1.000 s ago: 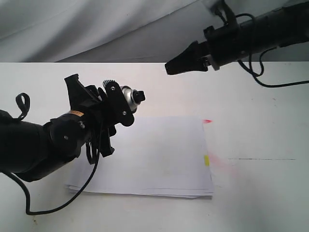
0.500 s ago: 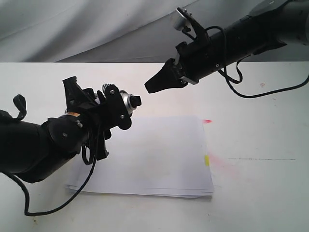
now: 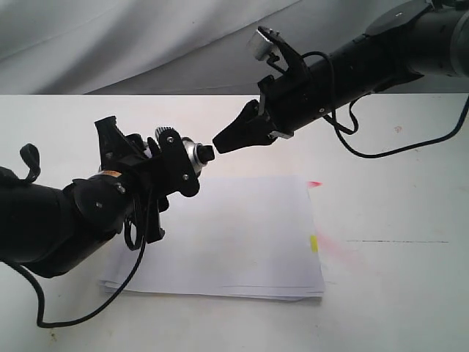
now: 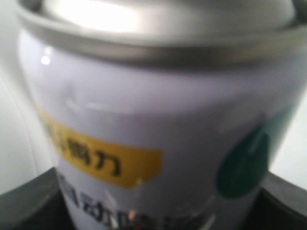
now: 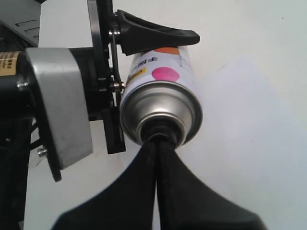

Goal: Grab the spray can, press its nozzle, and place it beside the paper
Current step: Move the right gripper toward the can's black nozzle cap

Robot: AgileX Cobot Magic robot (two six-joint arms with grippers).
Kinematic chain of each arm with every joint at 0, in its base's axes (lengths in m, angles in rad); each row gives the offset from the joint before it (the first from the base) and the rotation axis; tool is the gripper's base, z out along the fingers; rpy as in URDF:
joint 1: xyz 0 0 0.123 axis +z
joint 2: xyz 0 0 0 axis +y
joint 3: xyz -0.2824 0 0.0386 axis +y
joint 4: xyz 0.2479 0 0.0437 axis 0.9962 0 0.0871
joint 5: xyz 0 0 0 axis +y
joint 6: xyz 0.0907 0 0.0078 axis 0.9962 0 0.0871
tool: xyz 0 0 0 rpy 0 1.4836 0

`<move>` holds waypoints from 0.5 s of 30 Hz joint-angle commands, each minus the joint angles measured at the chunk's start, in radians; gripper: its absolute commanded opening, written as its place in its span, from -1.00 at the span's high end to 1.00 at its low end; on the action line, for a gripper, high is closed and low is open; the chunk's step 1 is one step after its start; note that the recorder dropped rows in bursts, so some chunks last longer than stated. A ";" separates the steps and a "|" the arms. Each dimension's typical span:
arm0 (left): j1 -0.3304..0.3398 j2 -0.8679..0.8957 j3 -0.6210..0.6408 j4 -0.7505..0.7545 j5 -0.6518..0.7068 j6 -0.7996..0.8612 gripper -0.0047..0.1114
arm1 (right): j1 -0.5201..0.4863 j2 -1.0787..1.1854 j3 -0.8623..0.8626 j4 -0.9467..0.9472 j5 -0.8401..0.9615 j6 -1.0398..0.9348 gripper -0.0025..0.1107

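Observation:
My left gripper [image 3: 172,158] is shut on the spray can [image 3: 192,152], holding it tilted on its side above the table with its black nozzle [image 3: 207,152] pointing right. In the left wrist view the can's white label [image 4: 158,139] fills the frame. My right gripper [image 3: 220,142] is shut, and its joined tips touch the nozzle [image 5: 160,132] at the middle of the silver dome [image 5: 160,112]. The paper [image 3: 242,235] lies flat on the table under and to the right of the can, with a yellow mark [image 3: 314,243] and a pink mark [image 3: 315,183] along its right edge.
A white table [image 3: 396,279] carries the paper, with a grey cloth backdrop [image 3: 146,44] behind. A black cable [image 3: 88,308] trails from the left arm across the near left of the table. Another cable [image 3: 381,150] hangs from the right arm.
The right arm has swung down and left from the upper right until its shut tips reach the nozzle. The left gripper shifted slightly left with the can, then held still.

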State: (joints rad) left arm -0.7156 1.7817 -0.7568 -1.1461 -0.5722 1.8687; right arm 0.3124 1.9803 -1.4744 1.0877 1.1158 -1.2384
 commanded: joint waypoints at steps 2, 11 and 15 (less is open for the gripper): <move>-0.005 -0.008 0.000 0.004 -0.036 -0.002 0.92 | 0.004 0.001 0.003 0.012 -0.026 -0.012 0.96; -0.005 -0.008 0.000 0.004 -0.038 -0.002 0.92 | 0.004 0.006 0.003 0.010 -0.037 -0.012 0.96; -0.005 -0.008 0.000 0.004 -0.056 -0.002 0.92 | 0.004 0.032 0.001 0.028 -0.028 -0.012 0.96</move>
State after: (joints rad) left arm -0.7156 1.7817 -0.7568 -1.1461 -0.5767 1.8687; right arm 0.3146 1.9947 -1.4744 1.0898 1.0841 -1.2384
